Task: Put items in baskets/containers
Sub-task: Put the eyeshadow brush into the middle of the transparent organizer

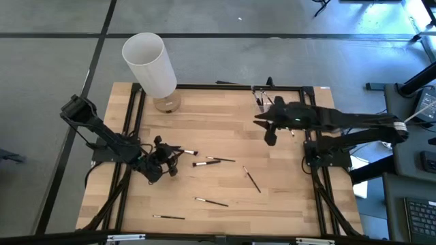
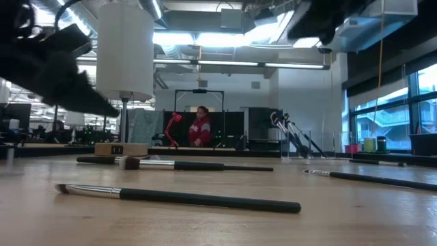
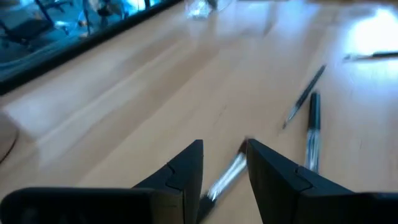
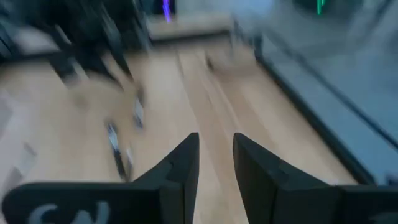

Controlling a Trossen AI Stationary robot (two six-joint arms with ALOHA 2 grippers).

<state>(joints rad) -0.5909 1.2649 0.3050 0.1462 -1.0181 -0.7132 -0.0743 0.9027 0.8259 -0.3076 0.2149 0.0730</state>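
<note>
Several thin black-handled makeup brushes lie flat on the wooden table [image 1: 225,224]: one by my left gripper [image 1: 187,152], two near the middle [image 1: 204,163] [image 1: 221,159], and others nearer the front [image 1: 252,179] [image 1: 211,201] [image 1: 168,217]. A small clear holder [image 1: 262,99] at the far edge has brushes standing in it. My left gripper [image 3: 224,165] is open and low over the table, its fingers above a brush. My right gripper [image 1: 269,135] is open and empty, above the table just in front of the holder.
A tall white cylinder [image 1: 150,64] stands on a wooden base at the far left corner. A black frame [image 1: 133,129] runs along the table's left, right and far sides. A person [image 2: 202,126] stands far off in the room behind the table.
</note>
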